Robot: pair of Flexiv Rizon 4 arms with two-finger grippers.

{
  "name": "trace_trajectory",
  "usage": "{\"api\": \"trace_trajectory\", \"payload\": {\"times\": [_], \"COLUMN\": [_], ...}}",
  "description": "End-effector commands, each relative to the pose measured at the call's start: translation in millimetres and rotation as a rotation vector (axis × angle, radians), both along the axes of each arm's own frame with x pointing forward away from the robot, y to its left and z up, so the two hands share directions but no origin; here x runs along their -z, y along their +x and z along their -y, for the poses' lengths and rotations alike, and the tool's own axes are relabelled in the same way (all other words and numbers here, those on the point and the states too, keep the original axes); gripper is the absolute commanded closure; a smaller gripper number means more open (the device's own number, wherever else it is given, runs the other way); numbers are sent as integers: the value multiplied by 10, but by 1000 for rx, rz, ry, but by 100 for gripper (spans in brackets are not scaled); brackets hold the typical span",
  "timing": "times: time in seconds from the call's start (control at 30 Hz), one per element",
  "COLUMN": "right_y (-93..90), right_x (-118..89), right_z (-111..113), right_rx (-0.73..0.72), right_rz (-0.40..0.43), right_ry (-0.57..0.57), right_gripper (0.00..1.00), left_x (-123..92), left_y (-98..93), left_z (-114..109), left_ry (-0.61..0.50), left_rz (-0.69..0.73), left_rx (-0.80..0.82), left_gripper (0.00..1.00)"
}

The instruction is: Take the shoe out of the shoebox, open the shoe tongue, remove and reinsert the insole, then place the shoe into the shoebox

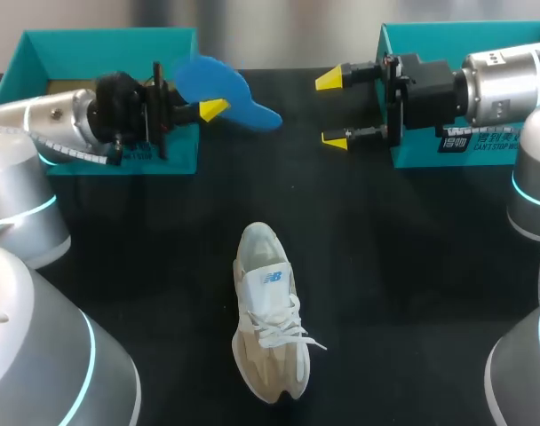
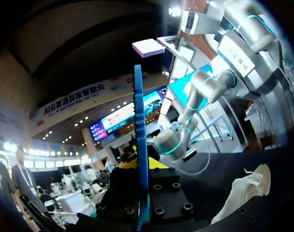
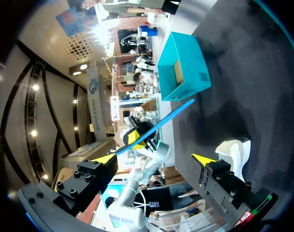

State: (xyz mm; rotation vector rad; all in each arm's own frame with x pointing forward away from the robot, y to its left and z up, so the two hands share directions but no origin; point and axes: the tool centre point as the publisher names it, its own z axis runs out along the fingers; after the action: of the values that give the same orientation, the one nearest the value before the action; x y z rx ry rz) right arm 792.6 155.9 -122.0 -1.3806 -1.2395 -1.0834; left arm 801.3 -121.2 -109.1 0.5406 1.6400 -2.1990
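since the insole (image 1: 218, 87) is out of the shoe (image 1: 268, 324) and up in the air, the step in hand looks like the turn between removing it and putting it back. the left gripper (image 1: 208, 105) is clamped on one end of the insole at about 11 o'clock from the middle of the table (image 1: 385, 266), just in front of the left box (image 1: 101, 53). the left wrist view shows the blue sheet edge-on, pinched between the fingers and standing out ahead of them.

the right gripper (image 1: 335, 109) hangs at about 1 o'clock, jaws wide apart and holding nothing, just in front of the right box (image 1: 465, 44). its tips point toward 9 o'clock, at the insole, with a gap between.

the shoe lies alone on the table at 6 o'clock, well apart from both grippers. its heel is toward 12, its toe toward 6, its mouth faces up and its laces are loose. i cannot tell whether the tongue is pulled back far enough.

the next move, as i judge it, calls for the left arm to bring the insole down toward 6 o'clock, tip its free end into the mouth and slide it toward the toe. the free right gripper would do well to steady the shoe or hold the tongue back, since a light shoe may skid and a thin insole may buckle at the opening.
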Motion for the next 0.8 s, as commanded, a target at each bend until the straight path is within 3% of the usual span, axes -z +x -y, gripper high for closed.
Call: {"api": "trace_trajectory", "payload": {"times": [0.03,0.37,0.77,0.8], "right_y": [11,11,11,11], "right_x": [-1,-1,-1,-1], "right_z": [-26,-26,-26,-26], "right_rx": [0,0,0,0], "right_rz": [0,0,0,0], "right_ry": [-2,-2,-2,-2], "right_gripper": [0,0,0,0], "left_x": [16,25,34,50], "left_y": [52,48,64,68], "left_z": [22,38,39,42], "left_ry": [90,7,1,40], "left_rz": [456,781,746,834], "left_rx": [-10,20,47,25], "left_gripper": [100,100,100,100]}}
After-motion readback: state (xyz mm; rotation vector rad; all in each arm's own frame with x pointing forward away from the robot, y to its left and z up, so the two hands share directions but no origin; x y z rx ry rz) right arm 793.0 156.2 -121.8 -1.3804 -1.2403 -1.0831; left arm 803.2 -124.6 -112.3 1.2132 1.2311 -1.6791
